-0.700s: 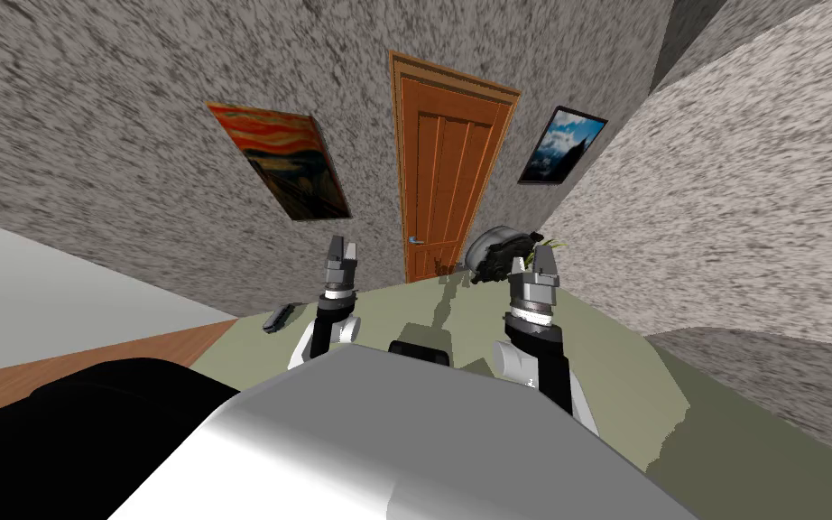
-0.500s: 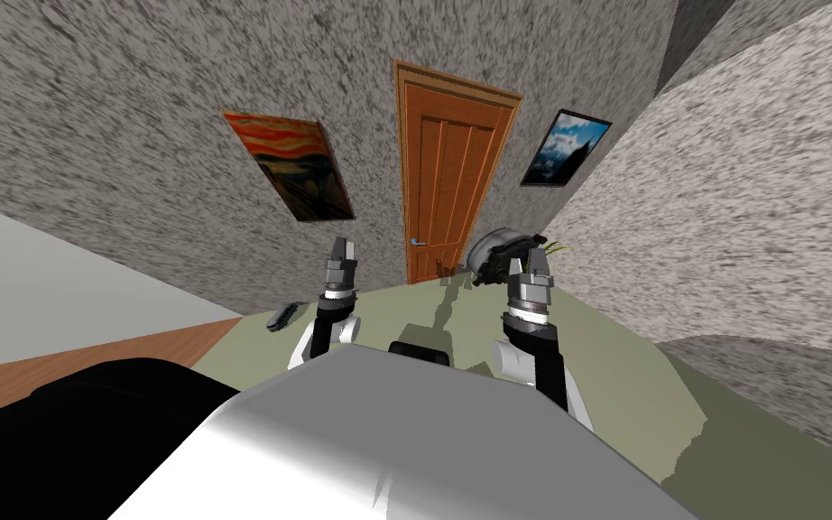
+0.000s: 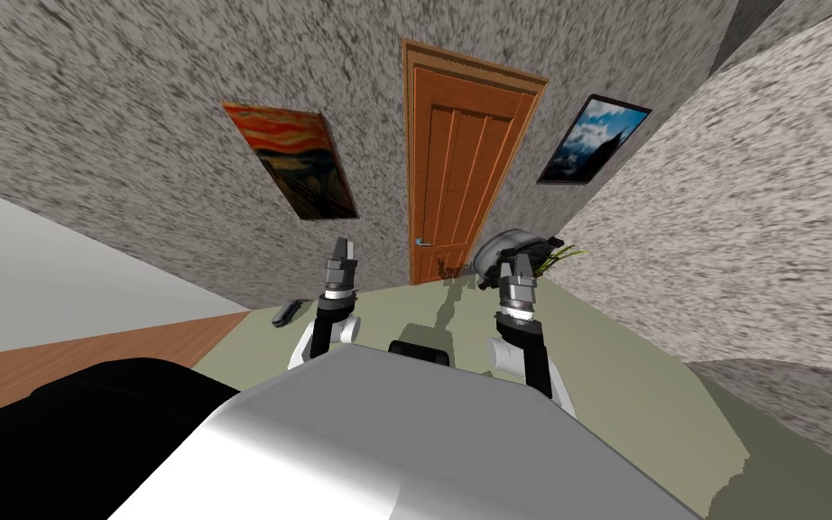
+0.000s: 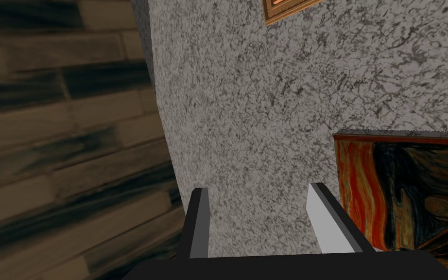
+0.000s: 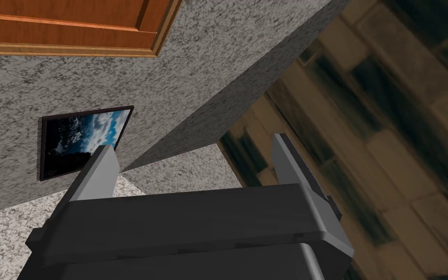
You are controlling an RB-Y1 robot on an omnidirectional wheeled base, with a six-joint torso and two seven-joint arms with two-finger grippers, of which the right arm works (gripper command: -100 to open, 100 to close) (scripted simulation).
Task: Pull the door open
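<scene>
Straight ahead across the olive floor (image 3: 626, 361), the brown panelled door (image 3: 459, 171) stands shut in its lighter wooden frame, set in the speckled grey wall between a red-and-orange painting (image 3: 295, 162) on its left and a blue sky picture (image 3: 595, 140) on its right. Its small silver handle (image 3: 422, 242) sits low on the door's left edge. Both my arms are raised in front of my chest, well apart from the door and touching nothing. My left fingers (image 3: 343, 251) point up at the wall below the red painting; the left wrist view shows the two blades spread, with nothing between them. My right fingers (image 3: 517, 264) are held up near the door's lower right corner and are likewise spread and empty, as the right wrist view shows. Just behind them in the head view, by the wall's corner, is a rounded grey and dark thing (image 3: 495, 248) with a few green blades sticking out; I cannot tell what it is. A small dark object (image 3: 285, 312) lies on the floor at the foot of the wall to the left, close to where the olive floor meets a strip of wooden floor (image 3: 89, 357).
</scene>
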